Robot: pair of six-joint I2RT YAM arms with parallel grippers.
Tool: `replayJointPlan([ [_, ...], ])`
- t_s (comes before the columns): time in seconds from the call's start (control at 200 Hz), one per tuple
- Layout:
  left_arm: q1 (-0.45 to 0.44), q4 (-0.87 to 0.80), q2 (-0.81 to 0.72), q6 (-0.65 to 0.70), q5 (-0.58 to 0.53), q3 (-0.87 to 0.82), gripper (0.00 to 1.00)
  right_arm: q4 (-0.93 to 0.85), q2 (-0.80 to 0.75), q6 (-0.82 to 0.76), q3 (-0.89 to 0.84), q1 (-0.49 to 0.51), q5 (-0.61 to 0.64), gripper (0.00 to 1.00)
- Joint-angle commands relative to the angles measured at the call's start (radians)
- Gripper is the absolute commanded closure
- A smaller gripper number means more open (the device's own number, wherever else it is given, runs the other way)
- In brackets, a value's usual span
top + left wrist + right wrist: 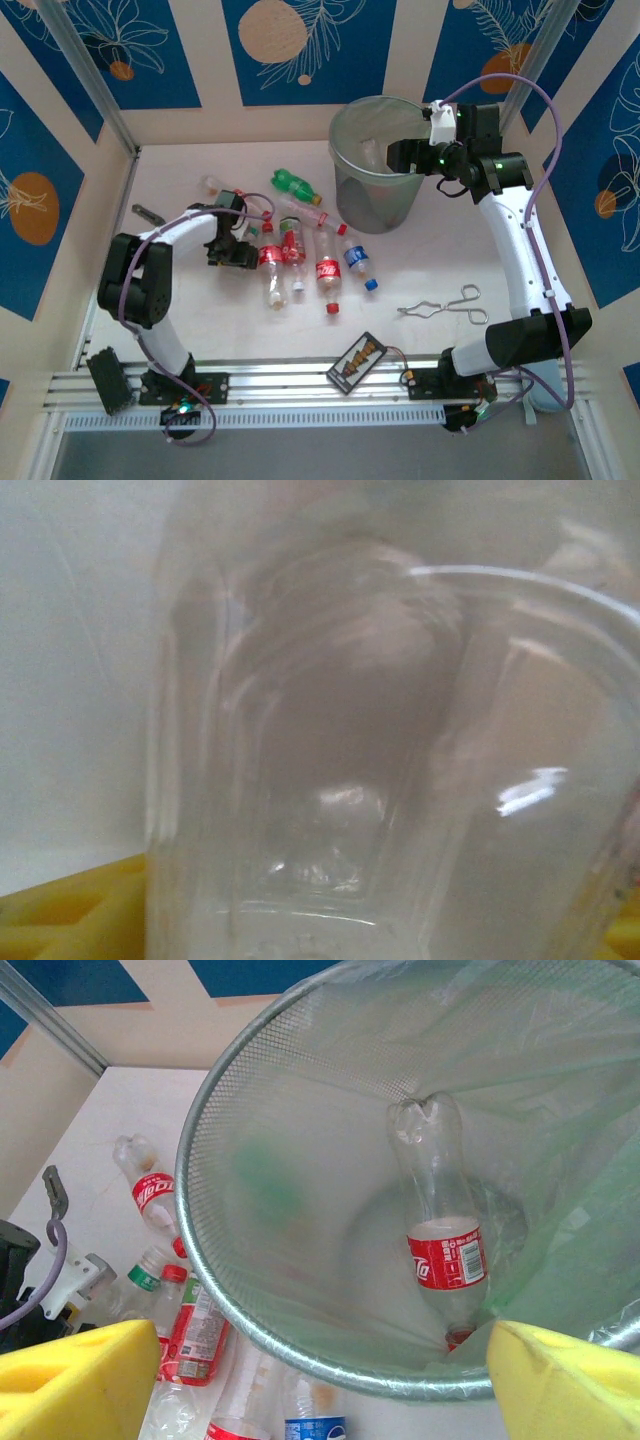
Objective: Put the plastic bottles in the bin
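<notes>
White table (420,260), and it's busy out there. Up at one o'clock stands the mesh bin (378,190), upright on the surface. Just left of it, at eleven o'clock, a green bottle (296,186) lies on its side. Further out at ten o'clock lies a clear bottle (215,185) with a red label. Dead centre, three red-labelled bottles (328,270) lie close together, caps mostly towards six o'clock, with a blue-labelled bottle (358,262) just beside them on the three o'clock side. Metal scissors (445,305) lie at four o'clock, well apart. A black card (358,362) with orange marks lies at six o'clock by the near edge. A small dark tool (148,212) lies at nine o'clock.
</notes>
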Motion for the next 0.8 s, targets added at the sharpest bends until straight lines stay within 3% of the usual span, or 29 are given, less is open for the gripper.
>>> replayJointPlan([
  [0.0, 0.009, -0.021, -0.005, 0.008, -0.014, 0.019, 0.33, 0.001, 0.001, 0.004, -0.008, 0.010, -0.005, 0.15],
  [0.18, 0.008, -0.052, -0.105, -0.009, -0.004, -0.011, 0.36, -0.001, -0.001, 0.010, 0.007, 0.025, -0.005, 0.15],
  [0.4, 0.008, -0.069, -0.349, -0.045, 0.019, -0.048, 0.43, 0.045, -0.014, 0.076, 0.005, 0.100, -0.086, 0.15],
  [0.485, 0.007, -0.003, -0.451, -0.058, 0.092, -0.066, 0.47, 0.096, -0.007, 0.128, -0.008, 0.151, -0.133, 0.15],
  [0.635, -0.028, 0.207, -0.573, -0.064, 0.332, -0.106, 0.63, 0.145, 0.052, 0.172, 0.016, 0.251, -0.164, 0.16],
  [0.795, -0.149, 0.346, -0.602, -0.039, 0.357, -0.098, 0.68, 0.186, 0.150, 0.248, 0.061, 0.317, -0.221, 0.16],
])
